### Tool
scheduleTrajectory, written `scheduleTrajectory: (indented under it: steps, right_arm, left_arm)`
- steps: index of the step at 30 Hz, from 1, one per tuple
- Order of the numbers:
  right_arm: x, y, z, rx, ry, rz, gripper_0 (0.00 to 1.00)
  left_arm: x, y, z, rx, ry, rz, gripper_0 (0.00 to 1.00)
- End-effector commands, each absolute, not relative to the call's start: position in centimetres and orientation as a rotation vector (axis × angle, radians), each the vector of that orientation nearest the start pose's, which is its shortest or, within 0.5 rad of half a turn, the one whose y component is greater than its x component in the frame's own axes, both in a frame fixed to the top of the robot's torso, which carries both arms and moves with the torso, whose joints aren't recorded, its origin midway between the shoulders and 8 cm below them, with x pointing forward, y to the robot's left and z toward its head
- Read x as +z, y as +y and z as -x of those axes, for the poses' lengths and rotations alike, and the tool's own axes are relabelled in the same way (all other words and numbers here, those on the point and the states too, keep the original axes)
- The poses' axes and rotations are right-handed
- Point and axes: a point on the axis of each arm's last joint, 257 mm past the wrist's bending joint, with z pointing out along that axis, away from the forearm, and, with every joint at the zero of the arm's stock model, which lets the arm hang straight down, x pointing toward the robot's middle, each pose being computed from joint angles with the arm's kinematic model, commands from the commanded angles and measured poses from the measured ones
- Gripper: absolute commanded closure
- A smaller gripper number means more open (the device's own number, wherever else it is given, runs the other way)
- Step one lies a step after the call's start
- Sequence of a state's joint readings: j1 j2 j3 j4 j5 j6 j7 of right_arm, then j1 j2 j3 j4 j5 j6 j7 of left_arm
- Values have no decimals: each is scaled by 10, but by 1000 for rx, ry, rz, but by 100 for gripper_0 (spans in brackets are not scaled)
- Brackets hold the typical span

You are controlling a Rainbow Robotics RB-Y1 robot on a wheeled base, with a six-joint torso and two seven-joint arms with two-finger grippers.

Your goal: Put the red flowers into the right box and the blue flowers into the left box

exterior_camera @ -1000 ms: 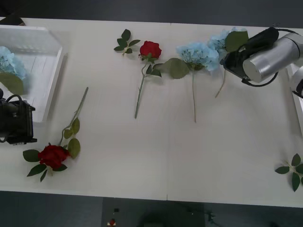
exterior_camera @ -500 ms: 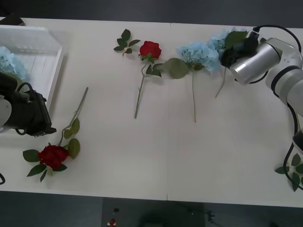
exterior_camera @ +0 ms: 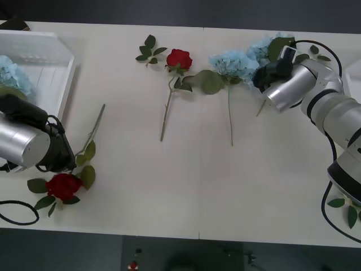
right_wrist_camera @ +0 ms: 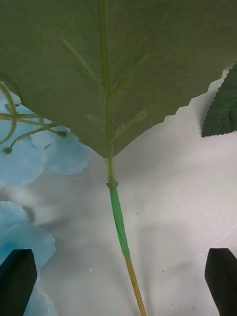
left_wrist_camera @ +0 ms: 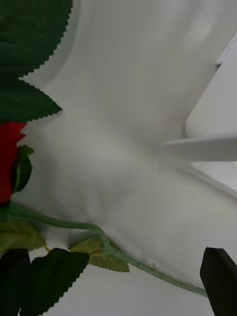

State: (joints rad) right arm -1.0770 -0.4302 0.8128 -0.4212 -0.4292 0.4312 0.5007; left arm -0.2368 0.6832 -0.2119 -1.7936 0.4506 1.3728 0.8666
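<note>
A: Why is 1 blue flower [exterior_camera: 12, 78] already in the left box [exterior_camera: 53, 84]?
B: It's sorted — 2 more blue flowers [exterior_camera: 236, 63] lie far right.

A: The right gripper [right_wrist_camera: 118, 281]?
B: Spread wide, straddling a stem [right_wrist_camera: 120, 224].

A: And the left gripper [left_wrist_camera: 118, 281]?
B: Low, parted over the near red flower [exterior_camera: 63, 185] — the right box [exterior_camera: 354, 84] is well apart.

We see a broad white table [exterior_camera: 186, 186] running across almost the whole front view, its top smooth and evenly lit, with soft shadows and a faint seam down the middle. Beyond its far edge lies a dark grey strip of floor [exterior_camera: 169, 12]. Along the near edge we find more dark floor, and a small dark fixture with a red spot [exterior_camera: 133, 265] sits below the table.
</note>
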Motion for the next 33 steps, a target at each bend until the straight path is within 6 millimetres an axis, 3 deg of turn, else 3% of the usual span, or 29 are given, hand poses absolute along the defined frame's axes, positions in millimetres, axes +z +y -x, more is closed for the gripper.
scheduleTrajectory:
  steps: [1, 8, 11, 15, 17, 19, 23, 26, 29, 31, 32, 33]
  right_arm:
    - [-232, -291, -717, 58, 2080, -508, 0]
    - [-247, -301, -708, 27, 2107, -538, 4]
    - [-249, -294, -708, 45, 2112, -542, 45]
    - [-251, -285, -708, 79, 2117, -550, 84]
    - [-252, -284, -707, 91, 2119, -564, 95]
    - [-253, -283, -707, 98, 2120, -570, 99]
    - [-254, -282, -707, 106, 2121, -578, 100]
    - [-254, -281, -707, 110, 2122, -579, 100]
    - [-256, -282, -706, 97, 2129, -562, 100]
    - [-261, -288, -702, 61, 2142, -534, 100]
    - [-261, -289, -702, 41, 2147, -516, 100]
    - [-264, -293, -699, 20, 2157, -505, 100]
  left_arm:
    - [-315, 335, -457, -470, 1455, 2292, 0]
    - [-334, 343, -451, -403, 1459, 2299, 0]
    - [-342, 347, -447, -372, 1465, 2294, 0]
    - [-352, 353, -439, -329, 1470, 2282, 0]
    - [-356, 357, -436, -307, 1477, 2279, 0]
    - [-360, 361, -434, -286, 1483, 2278, 0]
    - [-371, 370, -427, -222, 1536, 2249, 1]
    - [-377, 379, -423, -182, 1536, 2245, 24]
    - [-380, 382, -421, -165, 1545, 2239, 55]
    - [-380, 382, -421, -158, 1556, 2231, 89]
    - [-380, 382, -421, -159, 1559, 2227, 99]
    - [-380, 382, -421, -157, 1563, 2225, 100]
